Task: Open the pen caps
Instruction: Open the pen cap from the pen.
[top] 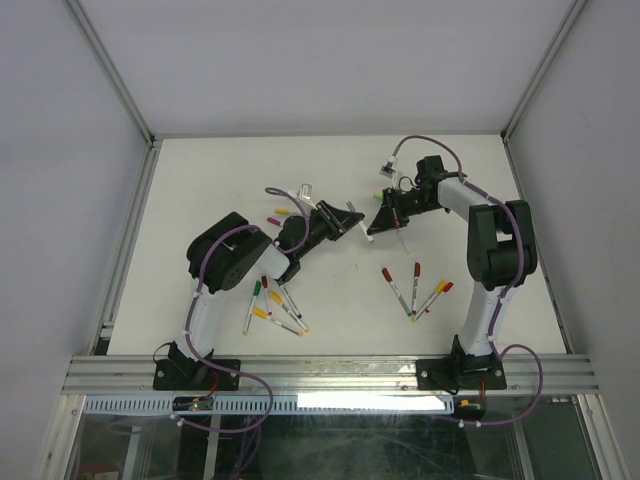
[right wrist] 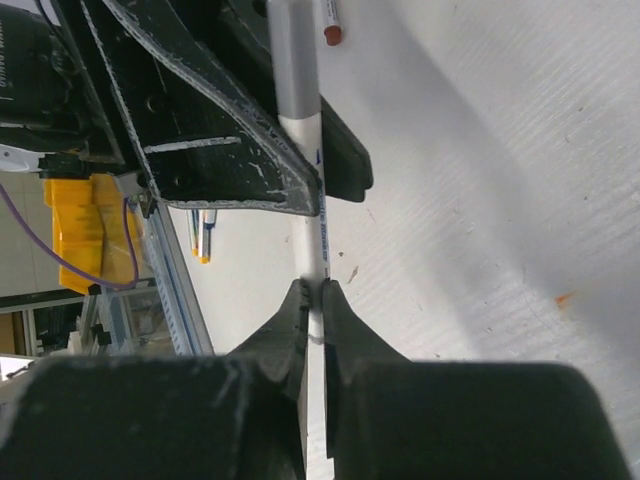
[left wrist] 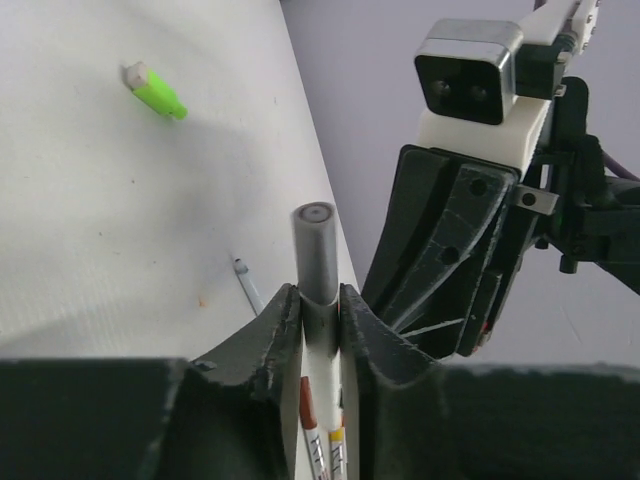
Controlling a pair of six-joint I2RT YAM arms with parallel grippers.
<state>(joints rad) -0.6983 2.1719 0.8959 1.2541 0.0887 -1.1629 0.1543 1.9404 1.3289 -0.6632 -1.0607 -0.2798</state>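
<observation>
While left gripper (left wrist: 318, 295) and right gripper (right wrist: 314, 292) clamp one pen (right wrist: 297, 80) (grey-ended), green cap (left wrist: 158, 95) aside.

Pen (right wrist: 296, 90): its grey upper end is running off the top edge of the right wrist view, its lower stretch is lying hidden inside the right claw (right wrist: 315, 290), and overhead it is showing too small to tell capped from uncapped.

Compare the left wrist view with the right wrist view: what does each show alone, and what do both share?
Left wrist only: a green cap lying on the table. Right wrist only: the right gripper clamped on the white barrel. Both: the left gripper gripping one grey-ended pen.
</observation>
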